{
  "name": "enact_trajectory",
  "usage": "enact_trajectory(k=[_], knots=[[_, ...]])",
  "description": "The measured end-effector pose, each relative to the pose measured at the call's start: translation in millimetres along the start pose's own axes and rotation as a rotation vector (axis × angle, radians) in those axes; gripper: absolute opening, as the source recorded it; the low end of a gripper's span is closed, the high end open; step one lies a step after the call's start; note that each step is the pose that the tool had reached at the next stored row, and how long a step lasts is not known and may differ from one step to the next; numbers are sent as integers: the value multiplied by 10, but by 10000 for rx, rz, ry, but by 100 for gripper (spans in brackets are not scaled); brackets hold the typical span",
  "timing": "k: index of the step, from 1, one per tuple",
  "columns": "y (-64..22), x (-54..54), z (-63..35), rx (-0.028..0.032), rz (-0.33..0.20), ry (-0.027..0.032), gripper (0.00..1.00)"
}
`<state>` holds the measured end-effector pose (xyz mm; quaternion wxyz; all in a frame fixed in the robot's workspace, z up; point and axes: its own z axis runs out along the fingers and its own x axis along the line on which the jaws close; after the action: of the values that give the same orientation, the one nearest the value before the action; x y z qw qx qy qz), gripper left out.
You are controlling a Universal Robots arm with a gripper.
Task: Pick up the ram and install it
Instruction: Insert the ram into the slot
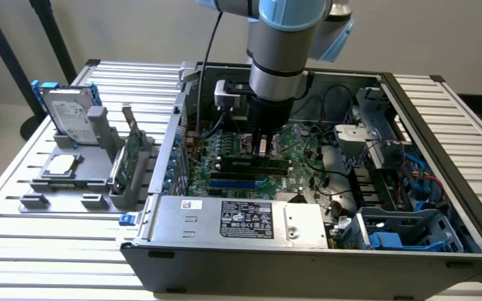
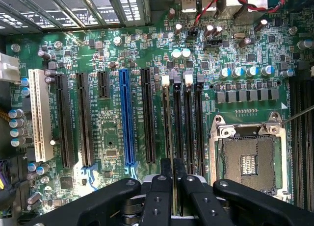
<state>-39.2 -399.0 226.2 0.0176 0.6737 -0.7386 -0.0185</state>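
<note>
We read the scene from the exterior view's left. Well off to that side of the end effector (image 1: 260,149), a grey plastic holder rack (image 1: 73,179) stood on the ribbed aluminium surface (image 1: 23,251), carrying a silver boxy hard drive (image 1: 67,119) and a broader green expansion card (image 1: 130,164) set upright.

At the middle, the end effector hung low inside the open grey computer case (image 1: 308,251), directly above the green motherboard (image 1: 224,147). In the wrist view its black fingers (image 2: 158,199) stood close together, almost touching, with a thin dark edge pinched between them. We judged that edge to be the ram, a long, narrow dark circuit stick (image 2: 171,169), held on edge in a narrow grip; a long length of it showed past the fingertips. Straight beneath the end effector ran the row of slim black memory slots with white end clips (image 2: 182,123), and the stick lay in line with them. In the exterior view the same dark stick (image 1: 250,164) showed just under the end effector, along the slots.

Behind the end effector, toward the far side of the case, lay the bare metal-framed processor socket (image 2: 248,160), and toward the exterior view's right the grey drive cage (image 1: 375,110).

We took the step in hand to be the install: the pick-up looked done, the stick poised over its slot but not yet seated. Seating would call for a straight, square descent, with the stick's edge kept parallel to the slot and even pressure until the clips close.
</note>
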Motion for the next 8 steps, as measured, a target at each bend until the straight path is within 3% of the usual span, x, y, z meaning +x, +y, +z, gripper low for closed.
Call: enact_trajectory(k=[8], knots=[[4,0,0,1,2,-1,14]])
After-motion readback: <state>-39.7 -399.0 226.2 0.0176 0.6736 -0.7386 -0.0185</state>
